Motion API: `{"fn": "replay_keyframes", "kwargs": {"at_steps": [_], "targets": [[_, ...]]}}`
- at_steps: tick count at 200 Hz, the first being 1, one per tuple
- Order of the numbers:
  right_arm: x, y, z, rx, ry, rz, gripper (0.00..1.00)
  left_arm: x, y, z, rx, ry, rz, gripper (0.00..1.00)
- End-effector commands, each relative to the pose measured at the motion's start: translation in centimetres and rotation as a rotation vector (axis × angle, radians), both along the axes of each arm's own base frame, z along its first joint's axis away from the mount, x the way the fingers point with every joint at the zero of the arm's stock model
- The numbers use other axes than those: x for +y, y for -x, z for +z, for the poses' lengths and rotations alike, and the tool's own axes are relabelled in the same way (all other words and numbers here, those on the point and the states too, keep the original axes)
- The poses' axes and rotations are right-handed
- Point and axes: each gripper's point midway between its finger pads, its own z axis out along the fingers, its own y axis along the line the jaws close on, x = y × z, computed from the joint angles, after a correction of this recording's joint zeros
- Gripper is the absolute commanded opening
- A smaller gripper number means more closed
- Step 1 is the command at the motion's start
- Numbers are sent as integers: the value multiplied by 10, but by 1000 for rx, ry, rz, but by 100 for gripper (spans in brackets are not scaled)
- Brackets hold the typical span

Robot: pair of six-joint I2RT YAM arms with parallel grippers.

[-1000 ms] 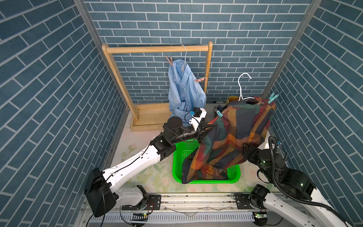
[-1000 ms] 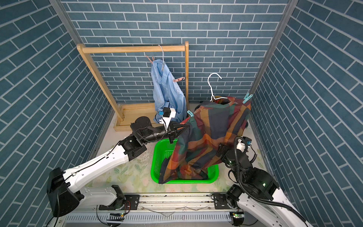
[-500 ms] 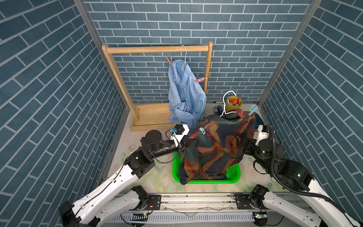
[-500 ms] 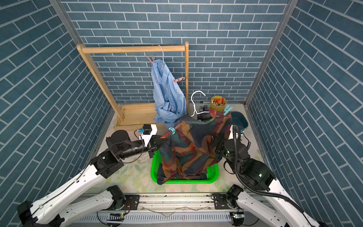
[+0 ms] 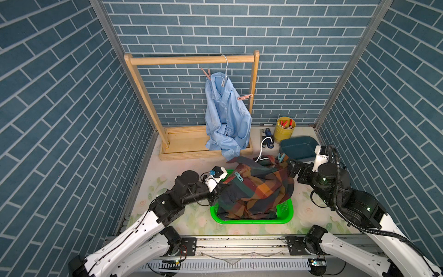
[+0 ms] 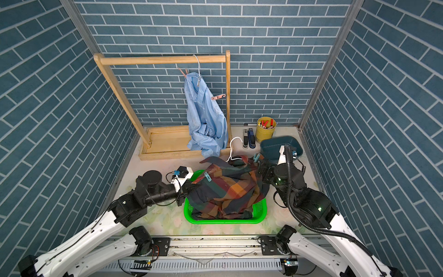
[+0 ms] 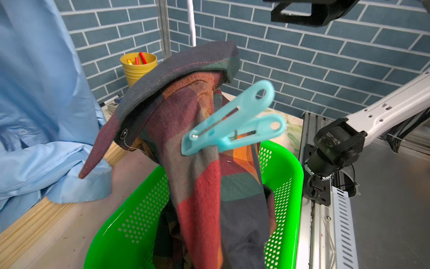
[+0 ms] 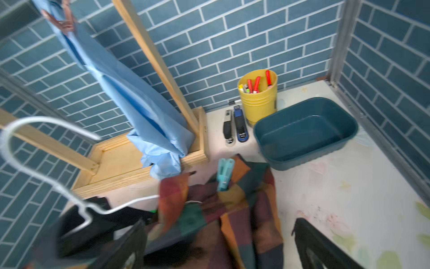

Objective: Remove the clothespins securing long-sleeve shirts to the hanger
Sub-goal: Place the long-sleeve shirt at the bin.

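A: Start close in. What has the left claw point(image 6: 193, 187) got?

B: It is clenched at the near edge of the plaid shirt point(image 5: 256, 189), apparently pinching the cloth there. The shirt lies heaped on its white wire hanger point(image 5: 263, 150) over the green basket point(image 5: 251, 221), which sits on the counter point(image 5: 167, 173). Neither teal pin is off yet.

A: Where do they sit?

B: One teal clothespin point(image 7: 232, 123) bites the shoulder just beside that claw. The other teal clothespin point(image 8: 224, 173) is on the far shoulder, with its handles pointing away from the cloth.

A: And the right claw point(image 8: 218, 226)?

B: It is released, jaws spread wide, hovering over the plaid near that far pin. It looks like the one going in.

A: How should it go in?

B: It should close across the two flared handles, not the biting end. Then it should squeeze until the pin gapes and draw it off along its own length. The left claw had best hold the shoulder firm so that no cloth rides up. The dark tub point(image 5: 299, 148) just behind looks a likely drop.

A: Farther back?

B: The pale blue shirt point(image 5: 225, 115) hangs on the wooden rack point(image 5: 191, 60), with two salmon clothespins point(image 5: 206, 73) clipped on.
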Motion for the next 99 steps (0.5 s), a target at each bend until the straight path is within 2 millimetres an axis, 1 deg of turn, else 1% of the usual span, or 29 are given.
{"fn": "replay_keyframes", "kwargs": {"at_steps": [1,23,38,54,81,82,85,99], "targets": [[-33,0,-15,51,39,-171,98,20,9,13,-21,52,59,0],[-39,-12,-38,151,-52,-218,99,34,20,23,-28,82,79,0],[-37,-24,-54,232,-120,-228,98,43,26,26,-36,81,92,0],[-36,-37,-71,300,-141,-247,99,50,33,31,-43,86,90,0],[-31,-59,-103,379,-178,-263,99,58,41,27,-35,79,94,0],[-30,-60,-104,382,-182,-261,98,59,42,32,-43,87,94,0],[-29,-62,-109,389,-193,-259,98,60,44,37,-51,97,93,0],[-22,-69,-131,431,-227,-250,98,64,49,43,-61,116,90,0]]}}
